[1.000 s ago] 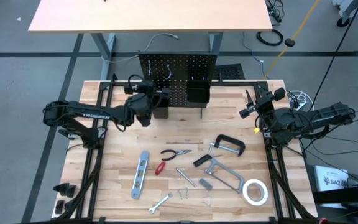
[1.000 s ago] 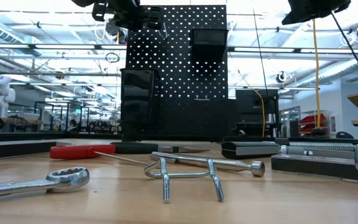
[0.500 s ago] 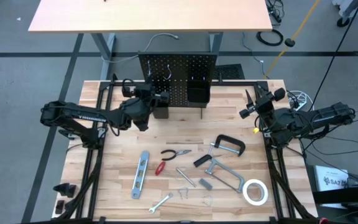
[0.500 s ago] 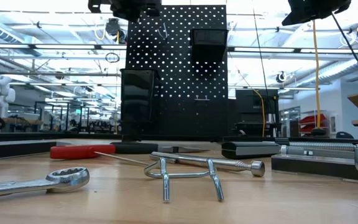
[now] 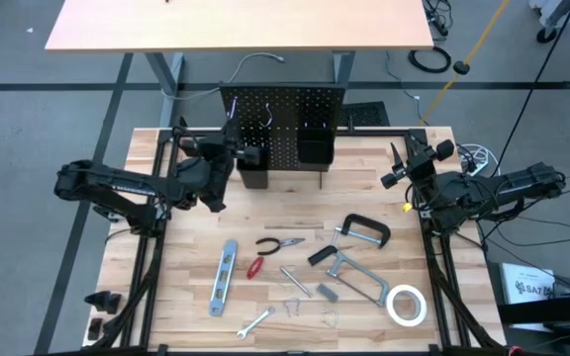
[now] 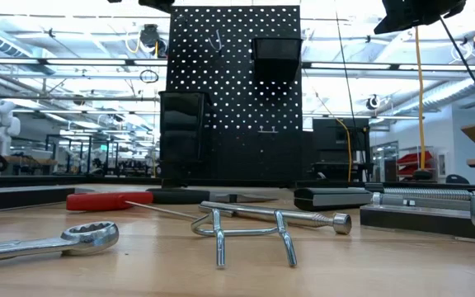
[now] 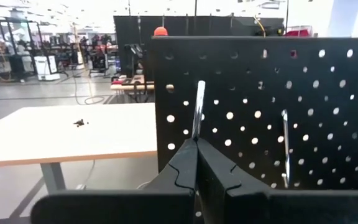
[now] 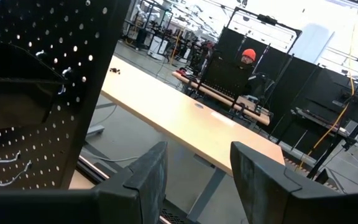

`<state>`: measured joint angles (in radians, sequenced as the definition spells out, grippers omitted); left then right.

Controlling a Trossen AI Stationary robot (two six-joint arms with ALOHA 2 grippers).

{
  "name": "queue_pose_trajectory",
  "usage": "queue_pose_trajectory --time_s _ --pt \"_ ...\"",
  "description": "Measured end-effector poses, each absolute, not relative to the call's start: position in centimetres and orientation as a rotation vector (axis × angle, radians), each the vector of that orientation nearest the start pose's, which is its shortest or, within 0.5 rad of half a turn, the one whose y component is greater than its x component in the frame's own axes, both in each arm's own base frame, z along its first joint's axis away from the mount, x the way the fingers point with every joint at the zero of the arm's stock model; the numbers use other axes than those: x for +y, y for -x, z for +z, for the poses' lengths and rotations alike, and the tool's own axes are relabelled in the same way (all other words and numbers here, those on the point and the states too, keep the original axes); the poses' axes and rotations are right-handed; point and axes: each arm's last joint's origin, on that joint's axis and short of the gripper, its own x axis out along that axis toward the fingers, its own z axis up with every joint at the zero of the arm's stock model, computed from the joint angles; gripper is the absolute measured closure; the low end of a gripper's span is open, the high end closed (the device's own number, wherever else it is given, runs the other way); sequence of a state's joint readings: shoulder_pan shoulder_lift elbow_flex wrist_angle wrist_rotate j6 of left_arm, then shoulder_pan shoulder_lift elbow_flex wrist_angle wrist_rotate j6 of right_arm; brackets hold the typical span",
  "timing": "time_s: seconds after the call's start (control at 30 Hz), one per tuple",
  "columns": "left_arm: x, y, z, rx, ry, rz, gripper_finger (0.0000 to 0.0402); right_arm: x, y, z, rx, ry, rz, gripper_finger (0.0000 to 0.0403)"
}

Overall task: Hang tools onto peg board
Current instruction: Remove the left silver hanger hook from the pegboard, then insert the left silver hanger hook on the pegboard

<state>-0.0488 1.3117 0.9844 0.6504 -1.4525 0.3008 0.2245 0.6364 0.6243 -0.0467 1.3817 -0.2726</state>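
Observation:
The black peg board [image 5: 283,124] stands upright at the table's far edge, with two box bins [image 5: 315,148] on its front. A silver hook [image 6: 215,40] hangs on the board. My left gripper [image 5: 237,153] is shut in front of the board's left edge. In the left wrist view, a silver hook rod [image 7: 197,109] rises just above the fingertips [image 7: 196,149]. My right gripper [image 8: 197,180] is open and empty at the table's right edge [image 5: 399,170]. The level [image 5: 224,277], pliers [image 5: 280,242], screwdriver [image 5: 255,267], C-clamp [image 5: 364,232], hacksaw, wrench [image 5: 255,321] and tape roll [image 5: 405,305] lie flat on the table. My left gripper's shut fingertips show right below the lower end of the silver rod [image 7: 197,134] in front of the board's left part. I cannot tell whether they touch it or whether it hangs on the board behind them.
Loose silver hooks [image 5: 293,307] and a metal rod [image 5: 293,280] lie among the tools. A second hook [image 7: 284,149] hangs on the board. A tan table [image 5: 236,25] stands beyond the board. Bare tabletop lies between the board and the tools.
My left gripper has stayed close to the peg board and has risen out of the low view. The silver hook it was next to stays on the board. My right arm has kept still.

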Motion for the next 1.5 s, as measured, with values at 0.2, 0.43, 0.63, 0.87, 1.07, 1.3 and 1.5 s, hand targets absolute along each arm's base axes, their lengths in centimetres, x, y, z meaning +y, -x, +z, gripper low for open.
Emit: queue_pose_trajectory --time_s 0.2,0.43,0.63,0.87,1.07,1.3,1.5 --pt "1.6 -26.3 36.8 -0.079 0.020 1.404 0.0394 0.0 -13.0 31.3 0.201 0.286 -1.145 0.0236" --pt "1.3 -25.9 37.5 -0.117 0.030 1.344 0.0394 0.0 -13.0 31.3 0.201 0.286 -1.145 0.0236" --pt "0.8 -26.4 36.5 -0.009 -0.089 1.265 0.0394 0.0 -13.0 31.3 0.201 0.286 -1.145 0.0236" --pt "0.1 -26.7 34.2 0.231 -0.307 1.185 0.0376 0.0 -13.0 31.3 0.201 0.286 -1.145 0.0236" --pt "0.2 -27.0 33.3 0.307 -0.370 1.134 0.0298 0.1 -13.0 31.3 0.202 0.287 -1.145 0.0236" --pt "1.4 -26.6 33.3 0.220 -0.223 1.276 0.0208 0.1 -13.0 31.3 0.202 0.287 -1.144 0.0236" --pt "3.9 -26.5 32.2 0.189 -0.072 1.273 0.0191 0.1 -13.1 31.2 0.210 0.295 -1.144 0.0236"
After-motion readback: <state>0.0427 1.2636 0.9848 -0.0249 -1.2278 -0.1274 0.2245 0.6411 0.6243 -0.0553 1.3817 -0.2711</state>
